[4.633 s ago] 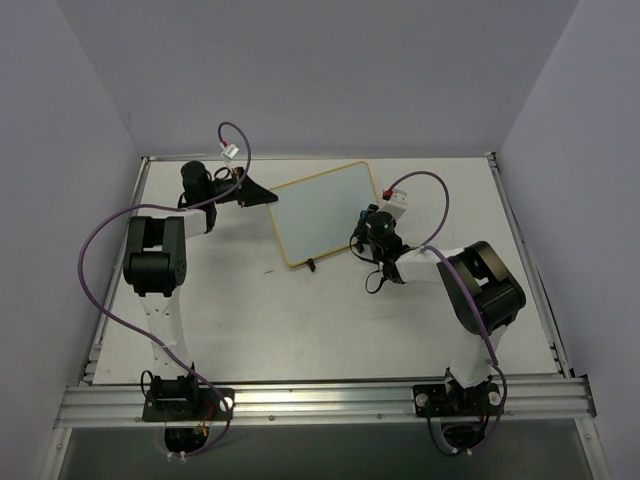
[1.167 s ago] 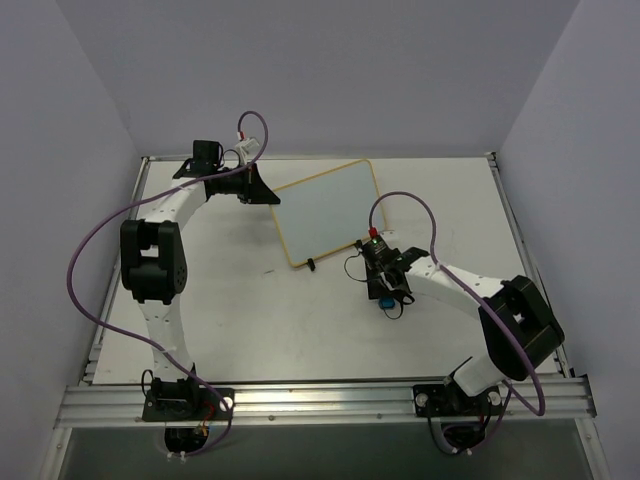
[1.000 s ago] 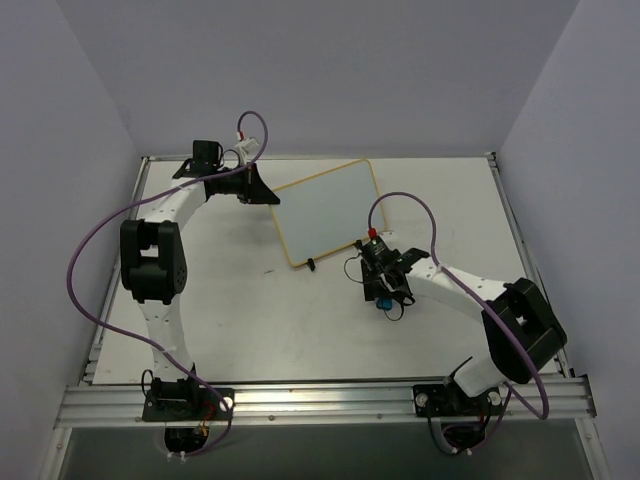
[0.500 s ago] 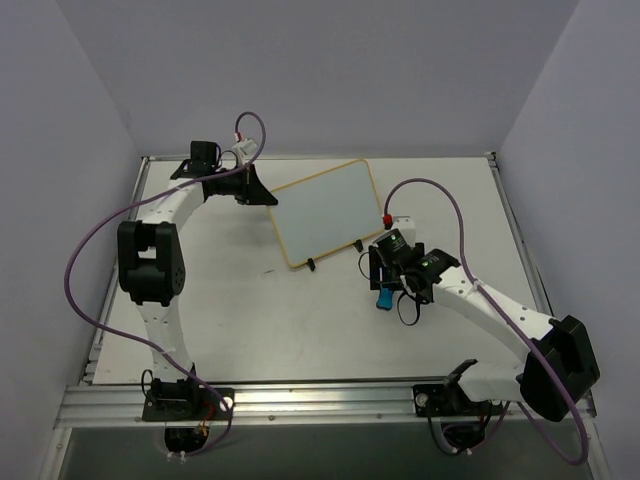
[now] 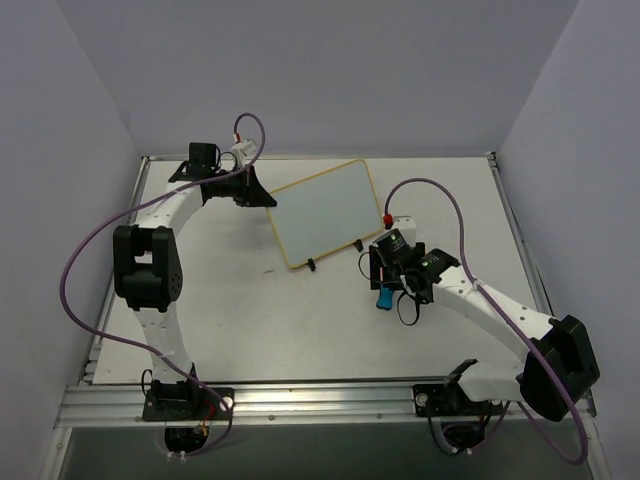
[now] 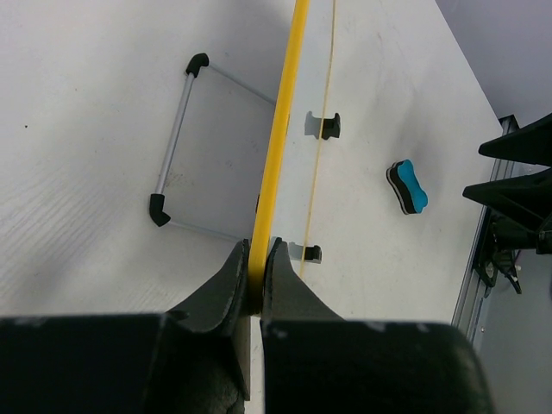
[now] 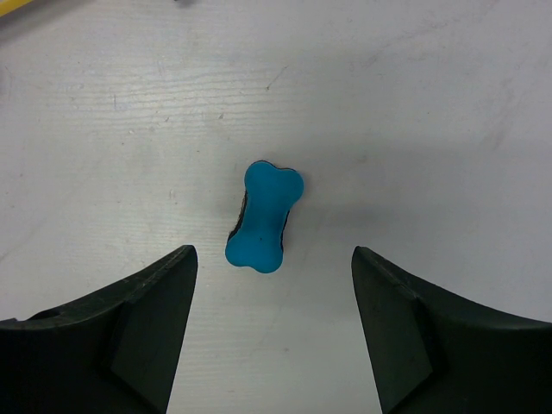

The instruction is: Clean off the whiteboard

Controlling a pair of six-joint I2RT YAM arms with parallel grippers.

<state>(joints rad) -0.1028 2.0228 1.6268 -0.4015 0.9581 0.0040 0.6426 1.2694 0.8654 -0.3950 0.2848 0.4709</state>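
Note:
The whiteboard [image 5: 325, 212] stands tilted at the back middle of the table, and its face shows no writing in the top view. My left gripper [image 5: 268, 197] is shut on its left corner. The left wrist view shows both fingers pinching the whiteboard's yellow rim [image 6: 278, 155], with my left gripper [image 6: 256, 250] clamped tight. The blue bone-shaped eraser [image 5: 383, 298] lies loose on the table, right of the board's front. My right gripper [image 7: 273, 252] hovers open above the eraser [image 7: 263, 216] without touching it.
A wire stand [image 6: 172, 147] props the board from behind, and two black clip feet [image 6: 328, 126] sit at its lower edge. An aluminium rail [image 5: 320, 400] runs along the near table edge. Grey walls close in the table on three sides.
My right gripper has opened and let go of the eraser, which now lies on the table. The right arm has drawn back from the board and lifted. My left gripper still holds the board.

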